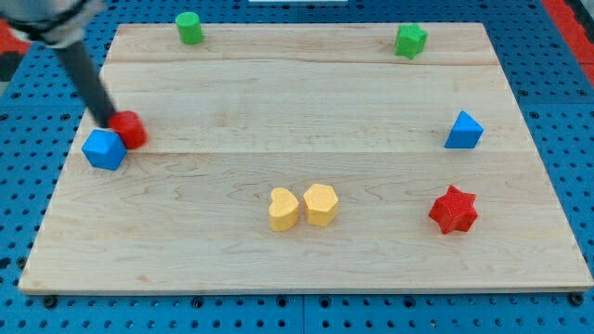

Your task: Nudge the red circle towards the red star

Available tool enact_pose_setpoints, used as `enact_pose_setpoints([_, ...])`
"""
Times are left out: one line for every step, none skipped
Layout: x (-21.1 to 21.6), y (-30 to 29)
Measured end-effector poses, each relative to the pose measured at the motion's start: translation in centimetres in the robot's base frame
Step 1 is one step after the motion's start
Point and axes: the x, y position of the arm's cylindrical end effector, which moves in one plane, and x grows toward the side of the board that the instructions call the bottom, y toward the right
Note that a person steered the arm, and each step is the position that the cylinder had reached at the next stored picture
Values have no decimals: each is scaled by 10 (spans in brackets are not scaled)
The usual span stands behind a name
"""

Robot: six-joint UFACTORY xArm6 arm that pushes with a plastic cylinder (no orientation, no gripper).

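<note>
Pale smooth wooden board point(306, 167)

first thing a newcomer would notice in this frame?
Probably the dark rod slanting down from the view's top left, with my tip against the upper-left side of the red circle, which touches a blue block at the board's left edge. Next, the red star far off at the view's lower right. Between them, near the bottom centre, sit a yellow heart and a yellow hexagon-like block, side by side.
</note>
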Motion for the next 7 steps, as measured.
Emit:
enact_pose_setpoints([13, 76])
enact_pose_setpoints([16, 17])
enact_pose_setpoints([46, 48])
enact_pose_setpoints([46, 184])
enact_pose_setpoints([48, 276])
enact_pose_setpoints([48, 245])
enact_pose_setpoints([48, 241])
